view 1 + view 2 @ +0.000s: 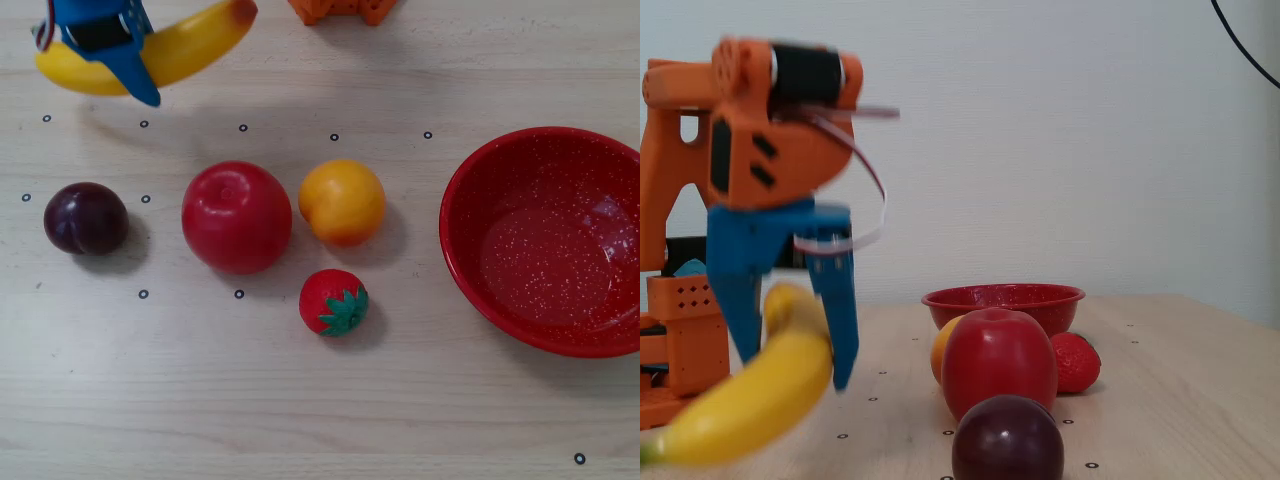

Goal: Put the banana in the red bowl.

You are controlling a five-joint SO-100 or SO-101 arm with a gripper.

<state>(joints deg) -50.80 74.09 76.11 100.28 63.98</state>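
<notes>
Overhead, glossy yellow banana point(185, 50) (reddish-brown end) between blue tool point(128, 75) fingers

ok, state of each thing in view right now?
gripper: shut on banana, above the table
banana: held, lifted, outside the bowl
red bowl: upright, empty
apple, orange, plum, strawberry: resting on the table, untouched

Bare table point(330, 90) seen across the upper middle of the overhead view, red bowl point(548, 240) at right left unobstructed, centre crowded by apple point(236, 216), orange point(342, 202), strawberry point(333, 301), plum point(85, 217) at left.
</notes>
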